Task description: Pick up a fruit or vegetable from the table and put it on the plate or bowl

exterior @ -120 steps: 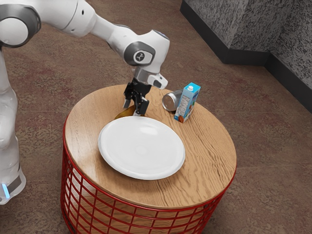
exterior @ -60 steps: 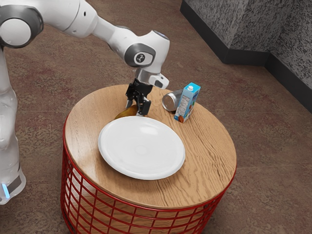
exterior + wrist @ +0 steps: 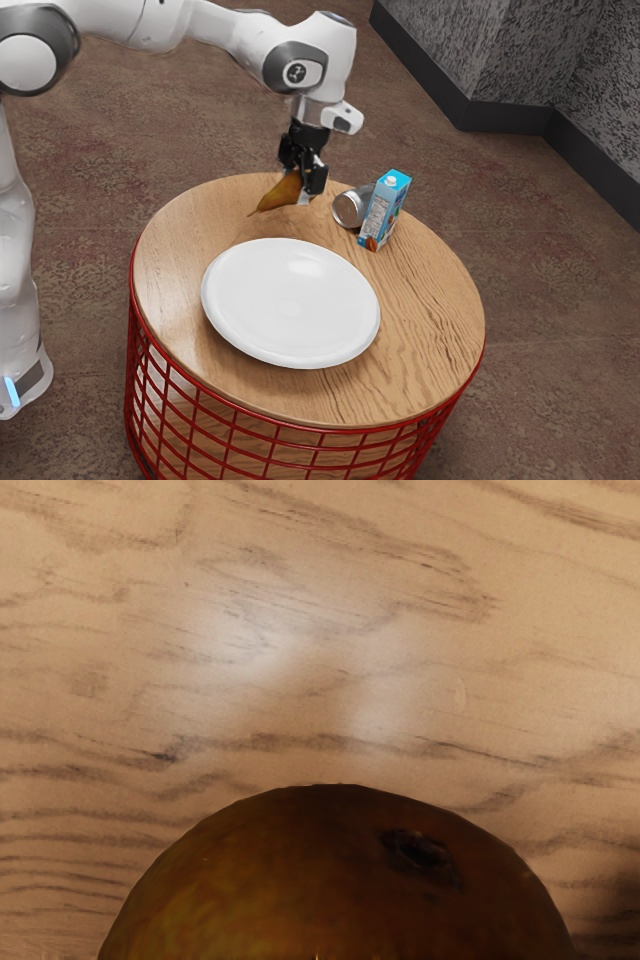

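Observation:
My gripper (image 3: 303,183) is shut on a brown-yellow pear-like fruit (image 3: 277,194), holding it in the air above the table's far side, behind the white plate (image 3: 290,300). The fruit hangs tilted, its narrow end pointing down toward the exterior view's left. In the wrist view the fruit (image 3: 340,880) bulges just under my hand, a dark dimple on its skin, with the wooden tabletop (image 3: 300,630) beyond it. The plate lies flat in the middle of the round table with nothing on it.
A silver can (image 3: 351,207) lies on its side behind a standing blue-and-white carton (image 3: 385,209), both just to the exterior view's right of my gripper. The round wooden tabletop (image 3: 430,320) sits on a red wire basket base (image 3: 200,420). A dark wall runs at the upper right.
My gripper closed on the fruit at the table surface and has risen with it, lifting it clear of the wood. Plate, can and carton have not moved.

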Robot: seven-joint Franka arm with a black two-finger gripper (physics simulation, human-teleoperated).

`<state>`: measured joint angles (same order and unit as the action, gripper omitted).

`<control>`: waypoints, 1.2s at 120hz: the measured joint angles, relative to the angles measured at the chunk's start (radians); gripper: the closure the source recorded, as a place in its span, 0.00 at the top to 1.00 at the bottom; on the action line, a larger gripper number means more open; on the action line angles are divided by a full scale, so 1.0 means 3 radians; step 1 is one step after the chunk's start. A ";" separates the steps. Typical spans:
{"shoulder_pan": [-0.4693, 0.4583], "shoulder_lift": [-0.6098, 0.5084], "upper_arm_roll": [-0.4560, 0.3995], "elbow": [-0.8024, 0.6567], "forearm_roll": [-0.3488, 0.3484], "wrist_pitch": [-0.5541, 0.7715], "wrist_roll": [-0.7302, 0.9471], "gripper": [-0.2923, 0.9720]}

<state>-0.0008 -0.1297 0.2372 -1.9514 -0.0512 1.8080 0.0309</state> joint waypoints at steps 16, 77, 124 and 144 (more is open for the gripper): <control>-0.0446 -0.0218 -0.0021 0.0103 -0.0005 -0.0226 -0.0009 0.54; -0.1376 -0.0206 -0.0070 0.0143 -0.0011 -0.0409 -0.0186 0.54; -0.1560 -0.0164 -0.0011 0.0310 0.0189 -0.0585 0.0052 0.75; -0.1367 0.0147 0.0800 0.0451 0.0005 -0.0711 0.1076 0.76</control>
<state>-0.4109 -0.0857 0.4773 -1.8160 -0.0497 1.5948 0.3537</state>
